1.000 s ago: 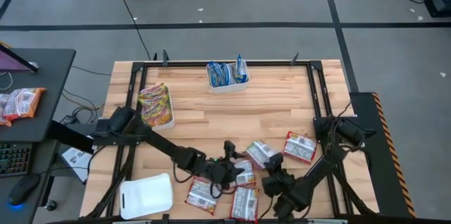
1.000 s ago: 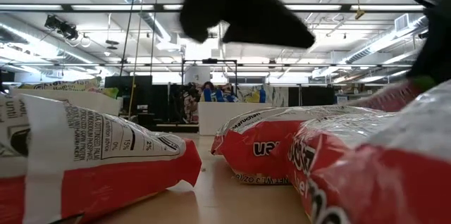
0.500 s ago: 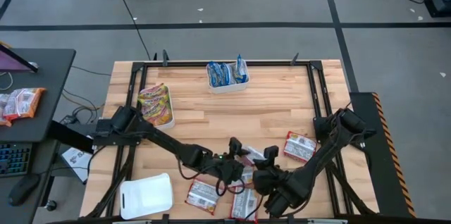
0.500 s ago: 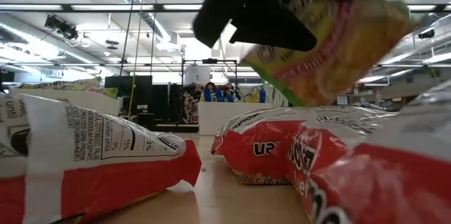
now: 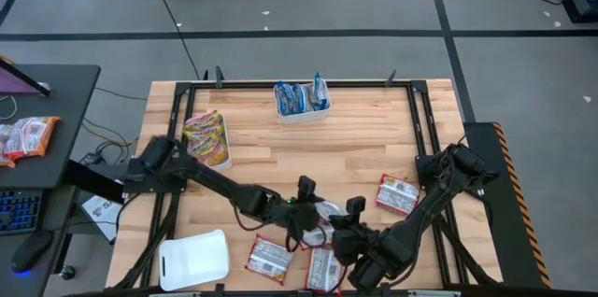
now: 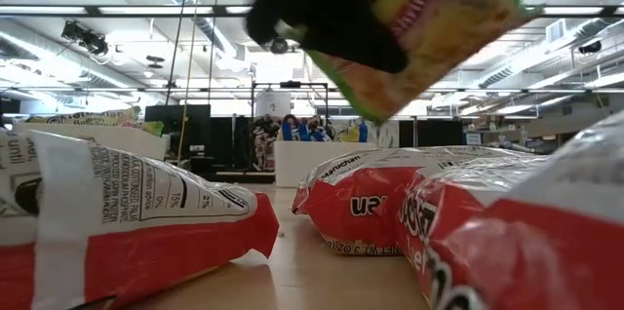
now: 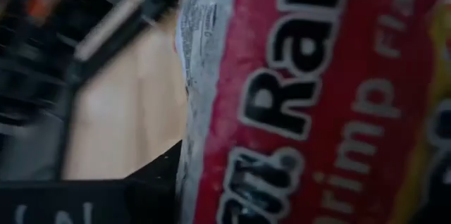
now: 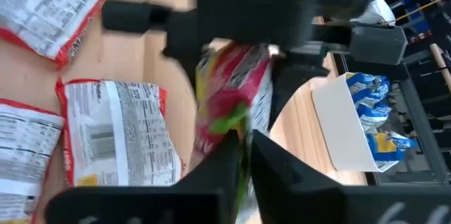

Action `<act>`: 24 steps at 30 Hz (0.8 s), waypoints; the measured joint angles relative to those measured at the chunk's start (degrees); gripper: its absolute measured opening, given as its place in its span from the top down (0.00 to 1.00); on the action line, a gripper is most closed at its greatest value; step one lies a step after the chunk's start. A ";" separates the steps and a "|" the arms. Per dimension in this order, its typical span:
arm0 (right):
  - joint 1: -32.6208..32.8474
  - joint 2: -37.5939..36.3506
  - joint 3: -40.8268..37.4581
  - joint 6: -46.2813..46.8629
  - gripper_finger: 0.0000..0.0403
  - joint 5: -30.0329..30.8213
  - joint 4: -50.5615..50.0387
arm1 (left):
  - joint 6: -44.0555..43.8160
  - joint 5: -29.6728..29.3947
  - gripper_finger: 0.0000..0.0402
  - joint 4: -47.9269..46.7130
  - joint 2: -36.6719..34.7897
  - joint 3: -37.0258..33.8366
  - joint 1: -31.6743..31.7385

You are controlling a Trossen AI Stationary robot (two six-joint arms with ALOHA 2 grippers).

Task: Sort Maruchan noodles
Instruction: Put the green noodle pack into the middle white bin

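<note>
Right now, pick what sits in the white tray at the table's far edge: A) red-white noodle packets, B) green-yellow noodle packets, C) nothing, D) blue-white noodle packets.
D: in the high view the white tray at the far edge holds blue-white packets standing on edge; the right wrist view shows the same blue wrappers.

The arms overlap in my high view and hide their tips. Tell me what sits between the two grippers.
Observer: The right wrist view shows a green-yellow crinkly plastic noodle packet at the right gripper, its far end pinched by the left gripper.
Operator: Report its height.
Observer: In the low view it hangs in the air, well above the red-white plastic packets lying on the wooden table.
</note>
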 joint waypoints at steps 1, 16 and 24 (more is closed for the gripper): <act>0.08 0.00 0.00 0.02 0.86 0.00 0.62 | -1.82 2.06 0.57 -2.17 -0.95 0.00 0.34; 4.57 -2.03 -4.88 8.53 0.52 -6.89 3.01 | -33.22 3.23 0.57 -65.38 -21.09 0.04 4.40; 4.39 -1.88 -12.23 9.00 0.54 -15.15 14.08 | -46.88 4.96 0.57 -82.83 -35.63 -5.05 7.61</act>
